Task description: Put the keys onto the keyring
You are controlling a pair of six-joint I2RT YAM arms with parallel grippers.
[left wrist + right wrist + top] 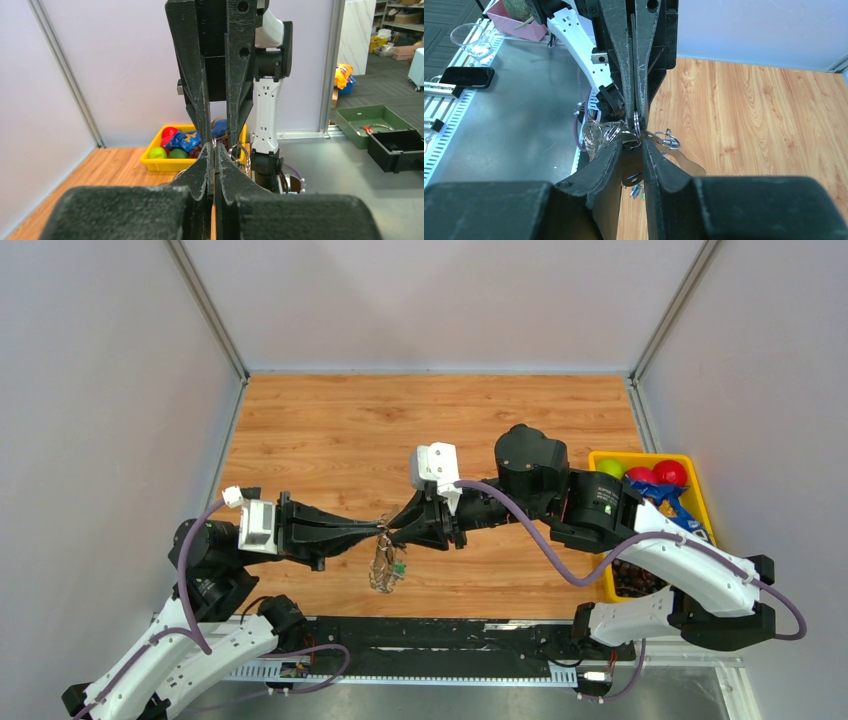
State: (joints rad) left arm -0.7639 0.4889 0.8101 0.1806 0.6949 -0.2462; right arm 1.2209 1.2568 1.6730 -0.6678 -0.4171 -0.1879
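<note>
My two grippers meet tip to tip above the near middle of the wooden table. The left gripper (378,530) is shut on a thin silvery ring of the keyring (214,142), seen edge-on between its tips. The right gripper (394,532) is still closing, its tips right against that ring (636,123). More rings and chain bits (599,133) hang to the side, and a bunch dangles below the tips (383,568). A tiny blue-green tag (638,190) hangs underneath. A flat metal piece (685,163) sticks out to the right.
A yellow bin (700,502) with red and green balls and a blue packet stands at the table's right edge, beside the right arm. It also shows in the left wrist view (150,161). Grey walls enclose the table on three sides.
</note>
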